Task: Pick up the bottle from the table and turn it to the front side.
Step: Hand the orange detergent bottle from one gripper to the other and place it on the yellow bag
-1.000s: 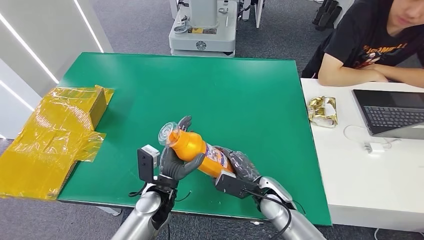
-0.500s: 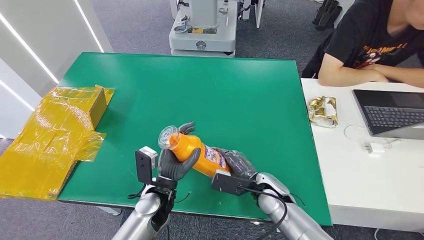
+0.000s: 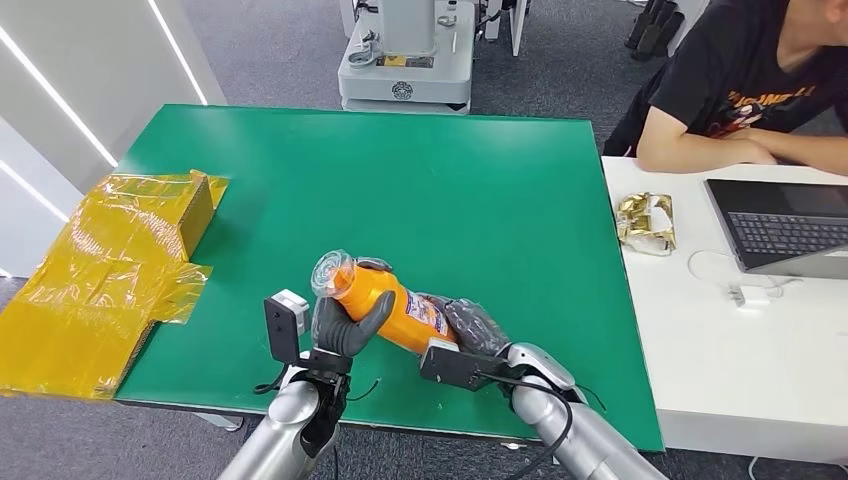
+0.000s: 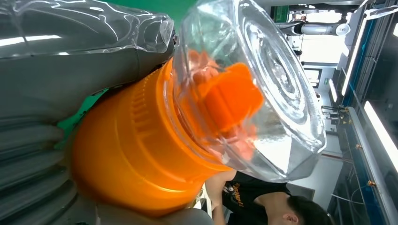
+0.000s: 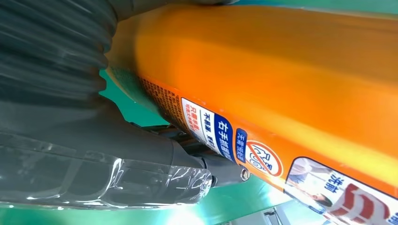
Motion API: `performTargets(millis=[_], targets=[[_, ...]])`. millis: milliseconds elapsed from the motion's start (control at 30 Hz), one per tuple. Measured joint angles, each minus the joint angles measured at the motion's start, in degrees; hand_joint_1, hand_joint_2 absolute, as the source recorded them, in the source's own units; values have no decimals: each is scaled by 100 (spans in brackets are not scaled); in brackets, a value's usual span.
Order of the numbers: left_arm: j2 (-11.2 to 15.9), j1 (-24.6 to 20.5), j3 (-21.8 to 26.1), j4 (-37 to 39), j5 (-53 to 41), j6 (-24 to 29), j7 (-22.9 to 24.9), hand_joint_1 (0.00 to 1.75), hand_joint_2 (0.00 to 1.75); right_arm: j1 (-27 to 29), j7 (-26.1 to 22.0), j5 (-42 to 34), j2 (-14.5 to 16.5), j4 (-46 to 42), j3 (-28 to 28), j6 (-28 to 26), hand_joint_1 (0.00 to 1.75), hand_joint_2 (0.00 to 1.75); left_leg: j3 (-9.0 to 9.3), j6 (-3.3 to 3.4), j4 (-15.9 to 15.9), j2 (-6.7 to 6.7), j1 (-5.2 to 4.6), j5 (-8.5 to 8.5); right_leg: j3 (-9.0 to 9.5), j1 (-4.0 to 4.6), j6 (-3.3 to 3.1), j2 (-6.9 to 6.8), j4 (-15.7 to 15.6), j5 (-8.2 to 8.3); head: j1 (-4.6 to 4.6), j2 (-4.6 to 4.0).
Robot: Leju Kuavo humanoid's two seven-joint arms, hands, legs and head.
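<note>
An orange bottle (image 3: 385,302) with a clear cap (image 3: 329,272) is held tilted above the near edge of the green table (image 3: 420,190). My left hand (image 3: 350,325) grips its upper body just below the cap. My right hand (image 3: 468,328) holds its lower end, where the printed label shows. In the left wrist view the clear cap (image 4: 256,89) and orange neck (image 4: 136,150) sit against my thumb (image 4: 70,51). The right wrist view looks along the bottle's label (image 5: 263,150), with my hand (image 5: 94,154) wrapped under it.
A yellow plastic-wrapped carton (image 3: 110,270) lies on the table's left side. A white table (image 3: 720,330) on the right carries a laptop (image 3: 785,225), a gold wrapper (image 3: 645,222) and a cable. A person (image 3: 750,90) sits there. A robot base (image 3: 405,60) stands beyond the table.
Both hands have kept the bottle almost where it was. My left hand has closed on it.
</note>
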Motion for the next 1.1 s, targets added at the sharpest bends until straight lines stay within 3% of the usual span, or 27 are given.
performTargets(millis=[133, 167, 633, 900, 1100], targets=[[3, -2, -5, 4, 67, 57, -46, 175, 175, -11, -22, -20, 19, 11, 5, -21, 7, 175, 0, 0, 0, 0, 0, 0, 0, 0, 0, 0, 0, 0, -1, 0], [3, -2, -5, 4, 76, 66, -49, 175, 175, -13, -33, -19, 23, 7, 11, -37, 0, 175, 0, 0, 0, 0, 0, 0, 0, 0, 0, 0, 0, 0, -1, 0], [5, 5, -5, 4, 102, 97, -51, 175, 175, 189, -114, -198, 32, -506, 52, -457, 0, 175, 0, 0, 0, 1, 0, 0, -3, 0, 0, 2, -1, 0, -1, 0], [7, 9, -2, 4, 103, 243, -57, 175, 175, 1187, 110, -296, -29, -1920, -178, -2234, 0, 175, -1, -3, 0, -1, 0, -7, -4, 0, 0, 0, -2, -10, -1, 0], [5, 21, 21, -80, 109, 401, -172, 175, 175, 2167, 31, -633, -43, -3191, -416, -2906, 0, 175, -2, -9, -1, -2, 0, -15, -4, 0, -2, -2, -1, -18, -1, 0]])
